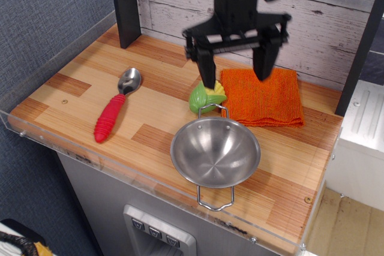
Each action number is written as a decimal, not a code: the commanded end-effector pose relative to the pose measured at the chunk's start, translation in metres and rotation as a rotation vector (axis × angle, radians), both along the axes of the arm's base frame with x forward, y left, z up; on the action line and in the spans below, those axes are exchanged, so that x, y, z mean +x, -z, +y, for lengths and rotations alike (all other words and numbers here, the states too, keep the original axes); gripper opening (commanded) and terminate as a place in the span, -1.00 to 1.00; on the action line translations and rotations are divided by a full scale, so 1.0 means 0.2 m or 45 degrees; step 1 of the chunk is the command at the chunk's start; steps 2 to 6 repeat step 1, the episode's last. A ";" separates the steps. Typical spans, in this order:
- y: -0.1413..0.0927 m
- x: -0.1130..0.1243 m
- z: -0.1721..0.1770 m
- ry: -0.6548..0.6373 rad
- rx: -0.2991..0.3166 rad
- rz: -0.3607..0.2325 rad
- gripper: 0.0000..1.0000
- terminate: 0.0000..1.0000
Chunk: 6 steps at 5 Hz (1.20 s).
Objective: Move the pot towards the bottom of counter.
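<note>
The pot (215,151), a shiny steel bowl with two wire loop handles, sits near the front edge of the striped wooden counter (84,82); one handle sticks out toward the acrylic rim. My gripper (236,78) is open and empty, raised well above the counter behind the pot. Its left finger hangs over the toy corn and its right finger over the orange cloth. It touches nothing.
A toy corn (206,95) lies just behind the pot, touching its rear handle. An orange cloth (262,97) lies at the back right. A red-handled metal spoon (116,111) lies at the left. A dark post (125,5) stands at the back left.
</note>
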<state>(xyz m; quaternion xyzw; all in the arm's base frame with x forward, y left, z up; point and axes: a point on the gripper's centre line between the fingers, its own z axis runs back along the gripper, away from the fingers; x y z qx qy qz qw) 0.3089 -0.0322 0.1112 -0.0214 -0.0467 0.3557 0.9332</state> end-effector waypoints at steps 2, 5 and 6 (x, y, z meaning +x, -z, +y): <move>-0.15 0.06 0.11 -0.057 0.004 -0.128 1.00 1.00; -0.15 0.06 0.11 -0.057 0.004 -0.128 1.00 1.00; -0.15 0.06 0.11 -0.057 0.004 -0.128 1.00 1.00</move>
